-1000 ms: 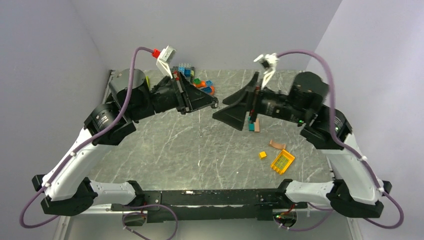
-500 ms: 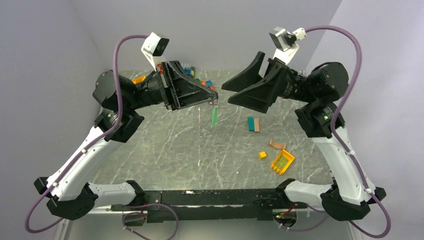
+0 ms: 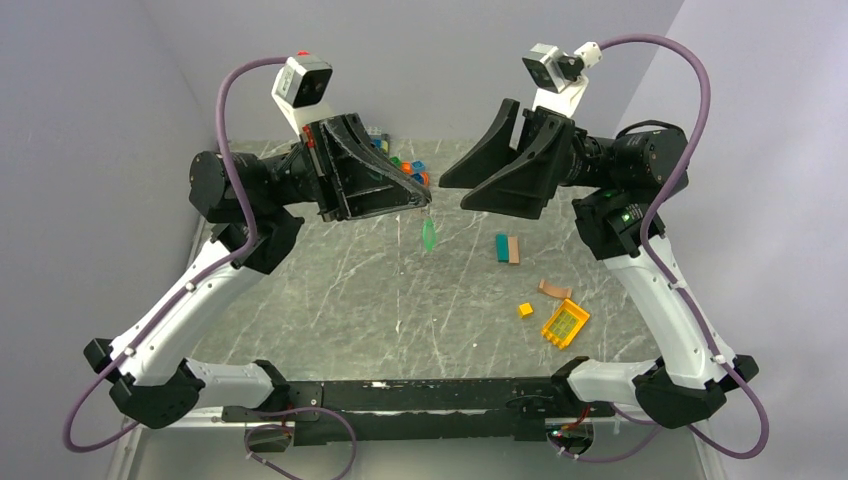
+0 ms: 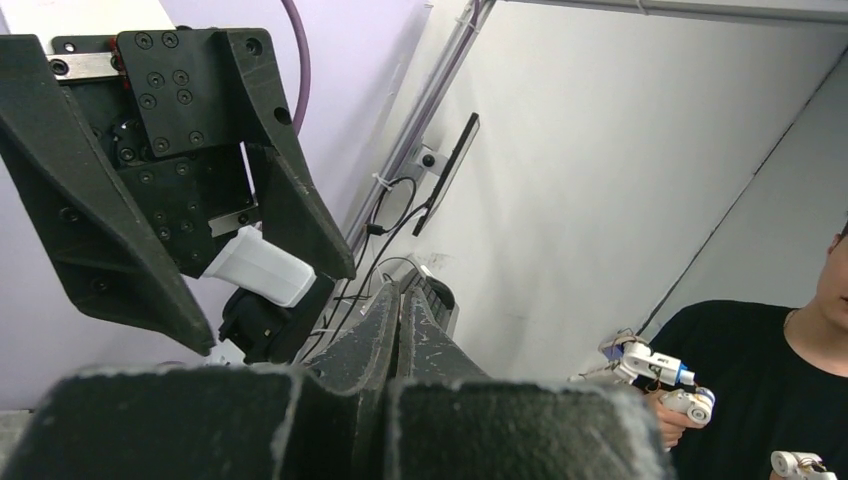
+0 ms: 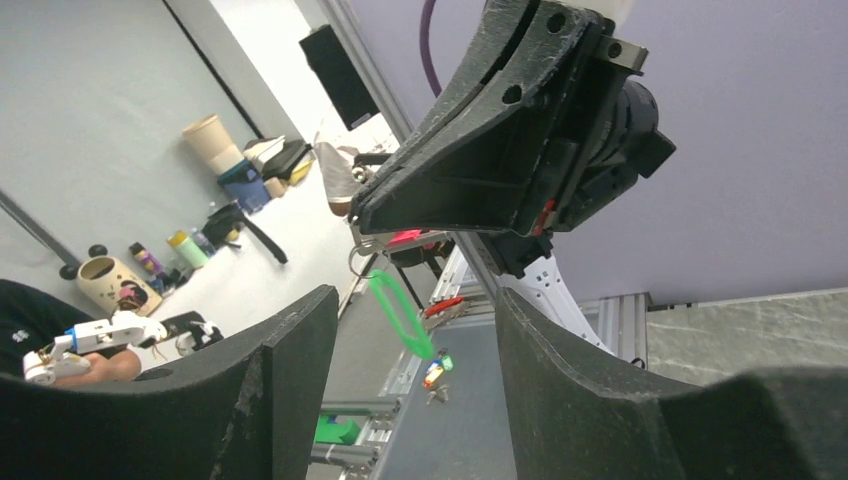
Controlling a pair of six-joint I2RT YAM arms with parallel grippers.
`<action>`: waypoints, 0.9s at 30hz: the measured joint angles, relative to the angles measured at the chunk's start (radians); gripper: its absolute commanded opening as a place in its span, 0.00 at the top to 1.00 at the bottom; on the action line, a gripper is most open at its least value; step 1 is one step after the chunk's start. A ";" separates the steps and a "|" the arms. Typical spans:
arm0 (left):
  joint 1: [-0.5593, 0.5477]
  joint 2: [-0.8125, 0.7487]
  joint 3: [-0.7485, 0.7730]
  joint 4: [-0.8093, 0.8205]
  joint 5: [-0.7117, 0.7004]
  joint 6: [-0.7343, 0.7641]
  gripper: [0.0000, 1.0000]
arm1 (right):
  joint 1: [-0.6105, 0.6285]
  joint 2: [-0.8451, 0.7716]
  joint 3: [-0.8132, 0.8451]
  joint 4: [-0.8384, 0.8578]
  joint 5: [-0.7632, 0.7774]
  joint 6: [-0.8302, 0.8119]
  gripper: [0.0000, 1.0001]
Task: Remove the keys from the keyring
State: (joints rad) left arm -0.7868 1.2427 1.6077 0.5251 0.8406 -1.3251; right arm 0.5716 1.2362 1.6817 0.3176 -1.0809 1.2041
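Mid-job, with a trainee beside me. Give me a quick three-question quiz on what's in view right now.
1. True or false: the right gripper is shut on the keyring.
2. What hangs from the keyring? A) a red block B) a green loop C) a yellow tray
3. Which gripper holds the keyring?

Key:
1. False. It is open and holds nothing.
2. B.
3. The left gripper, which holds it up off the table.
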 measured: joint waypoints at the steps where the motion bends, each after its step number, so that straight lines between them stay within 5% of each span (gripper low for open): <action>1: 0.000 0.003 0.000 0.004 0.000 0.000 1.00 | 0.000 0.000 0.000 0.012 -0.004 0.009 0.39; 9: 0.000 0.004 0.008 -0.040 -0.033 0.034 1.00 | 0.000 0.000 0.000 0.040 -0.006 0.027 0.42; 27: 0.000 -0.164 -0.078 -0.245 -0.356 0.195 1.00 | 0.000 -0.013 0.000 -0.135 0.109 -0.142 0.47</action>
State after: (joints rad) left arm -0.7868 1.0786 1.5295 0.2798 0.4847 -1.1301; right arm 0.5716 1.2228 1.6817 0.1829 -0.9722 1.0622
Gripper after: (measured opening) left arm 0.012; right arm 0.542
